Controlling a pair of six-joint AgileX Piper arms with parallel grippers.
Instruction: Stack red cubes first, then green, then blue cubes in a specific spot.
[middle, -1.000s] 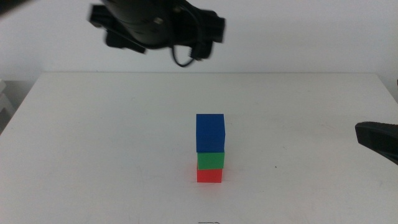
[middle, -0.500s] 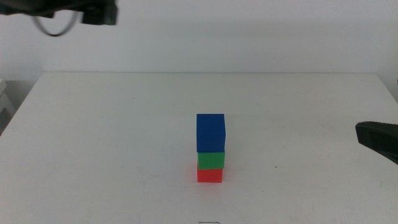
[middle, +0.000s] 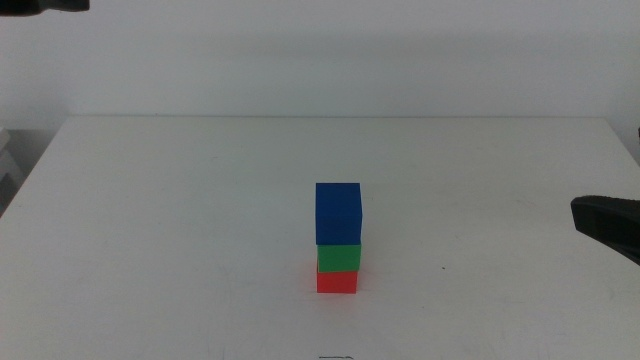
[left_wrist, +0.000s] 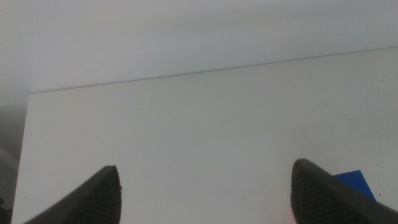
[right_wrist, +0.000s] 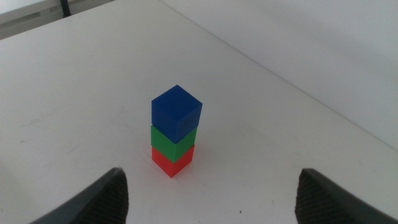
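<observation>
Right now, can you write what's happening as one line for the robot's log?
stack: blue cube on green cube on red cube | left claw: open, empty, high | right claw: open, waiting

Three small cubes stacked in one tower on the plain white counter (middle: 180, 220).

The matte bright-red cube (middle: 337, 282) is at the bottom and touches the counter; the matte green cube (middle: 339, 258) sits on it, and the matte deep-blue cube (middle: 338, 214) sits on top. The dark right pincer (middle: 606, 224) shows at the right edge, well apart from the tower. A dark part of the left arm (middle: 42, 5) shows in the top left corner.
</observation>
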